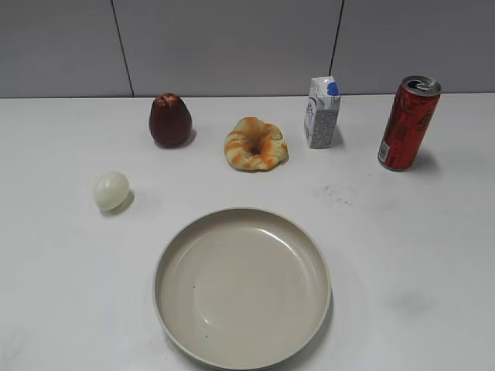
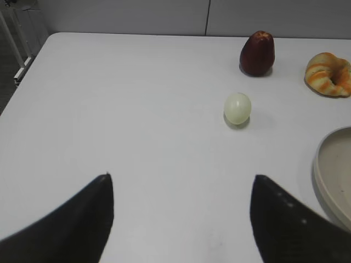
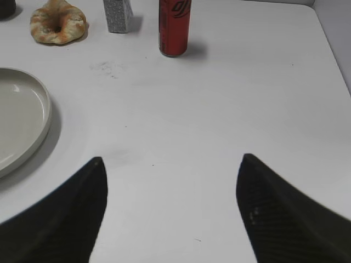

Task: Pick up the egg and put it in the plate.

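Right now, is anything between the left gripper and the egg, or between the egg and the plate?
Nothing visible. Bare table lies between the open left gripper and the egg, and between the egg and the plate. The apple stands behind the egg, off both paths.

Neither arm shows in the exterior view; only the wrist cameras catch the robot's own parts. The left tool point(image 2: 181, 178) hangs above the desk point(image 2: 137, 109) with its jaws spread wide, one dark finger point(image 2: 71, 224) at 7 o'clock of its view and the other at 5 o'clock, nothing between them. The right tool point(image 3: 171, 160) is posed the same way, jaws wide apart, a black fingertip point(image 3: 285, 213) at 5 o'clock and its partner at 7 o'clock, holding nothing.
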